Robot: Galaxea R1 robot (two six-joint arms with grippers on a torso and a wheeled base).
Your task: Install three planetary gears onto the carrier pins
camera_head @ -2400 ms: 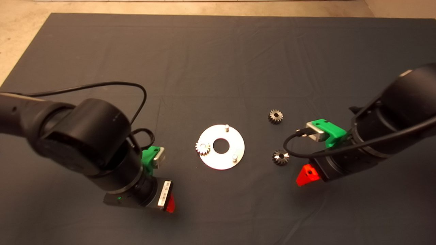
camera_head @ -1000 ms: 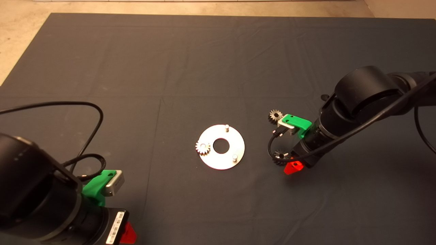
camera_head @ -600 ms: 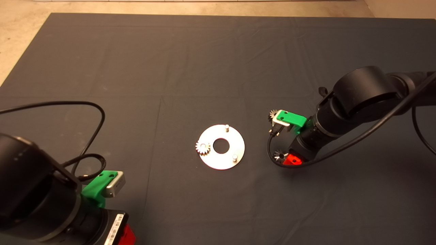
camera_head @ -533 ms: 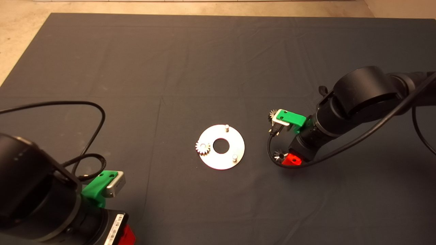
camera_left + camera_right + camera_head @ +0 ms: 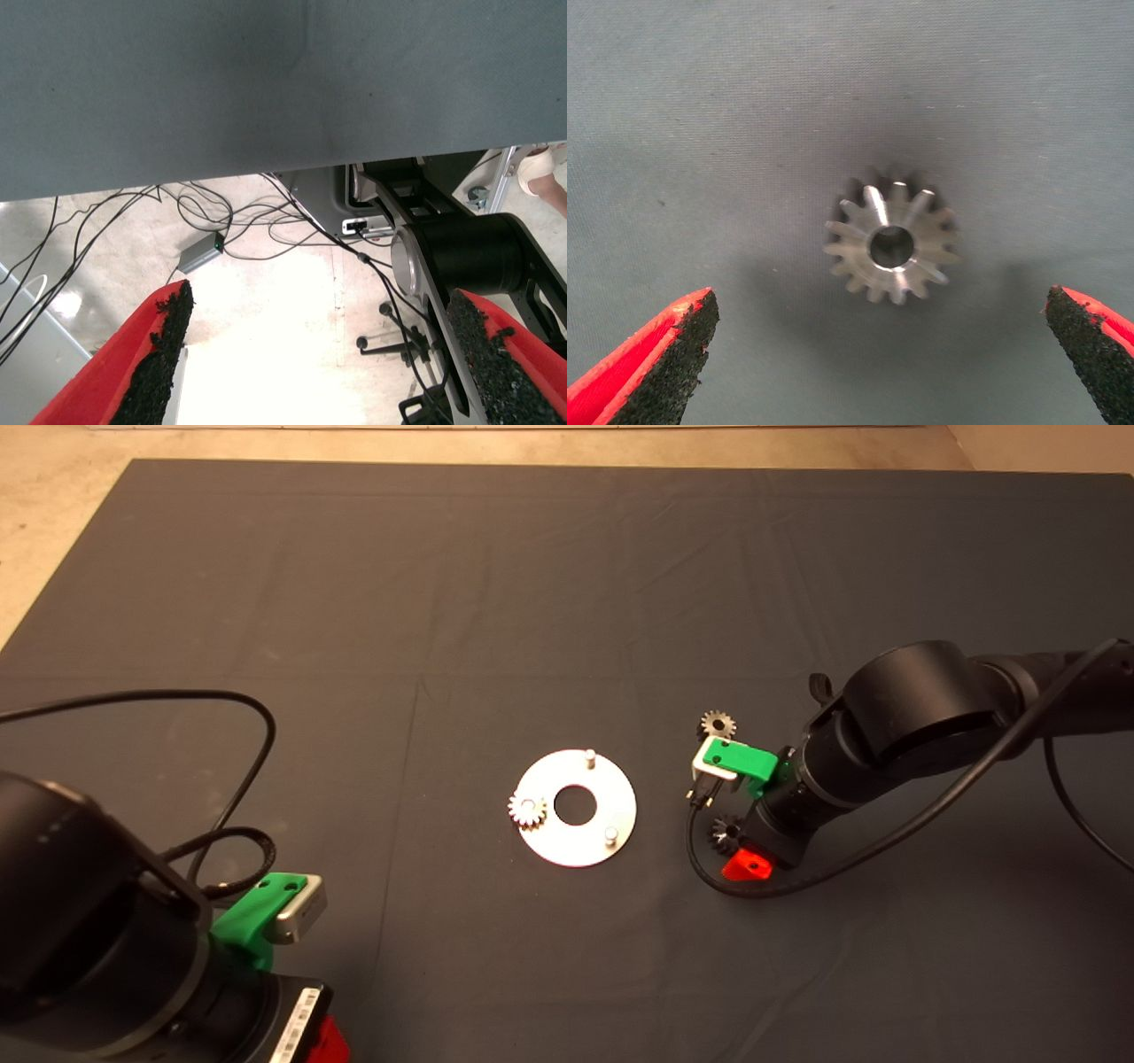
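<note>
One gear (image 5: 891, 246) lies betw. right gripper's (image 5: 877, 354) spread jaws.

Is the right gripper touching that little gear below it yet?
Apart. In the right wrist view the gear lies flat on the mat, with bare mat between it and each of the open right gripper's pads.

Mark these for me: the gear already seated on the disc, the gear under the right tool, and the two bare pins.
Seated gear (image 5: 528, 810), head view, its hub.
Gear under right tool (image 5: 892, 246), right wrist view, rim of its bore.
Far bare pin (image 5: 588, 756), head view, its top.
Near bare pin (image 5: 610, 833), head view, its top.
</note>
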